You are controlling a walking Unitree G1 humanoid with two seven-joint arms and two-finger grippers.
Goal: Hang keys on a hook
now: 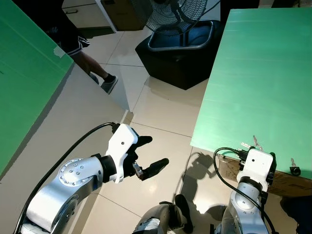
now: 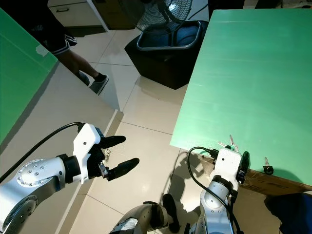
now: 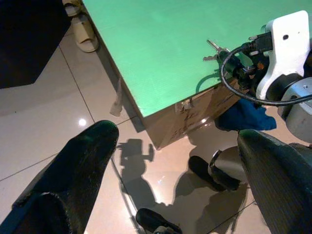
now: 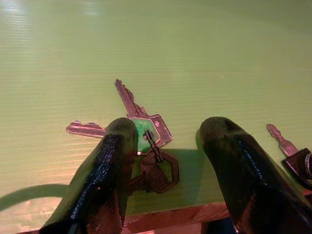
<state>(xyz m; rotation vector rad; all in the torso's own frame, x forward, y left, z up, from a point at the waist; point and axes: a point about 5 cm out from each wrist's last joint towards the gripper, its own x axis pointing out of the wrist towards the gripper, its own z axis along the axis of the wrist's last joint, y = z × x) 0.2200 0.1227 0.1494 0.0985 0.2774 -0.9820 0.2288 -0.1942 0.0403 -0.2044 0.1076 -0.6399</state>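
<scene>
Your right gripper (image 4: 165,161) hangs jaws wide over the keys (image 4: 141,131) at the green bench's (image 1: 263,73) near edge. Your left gripper (image 1: 148,156) waits open above the floor (image 1: 156,107).

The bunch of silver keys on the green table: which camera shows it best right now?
The right wrist view: the bunch of silver keys lies close up between the open right tool fingers, at the green table edge. The eye views show small key tips past the wrist. The left wrist view shows them distant.
</scene>
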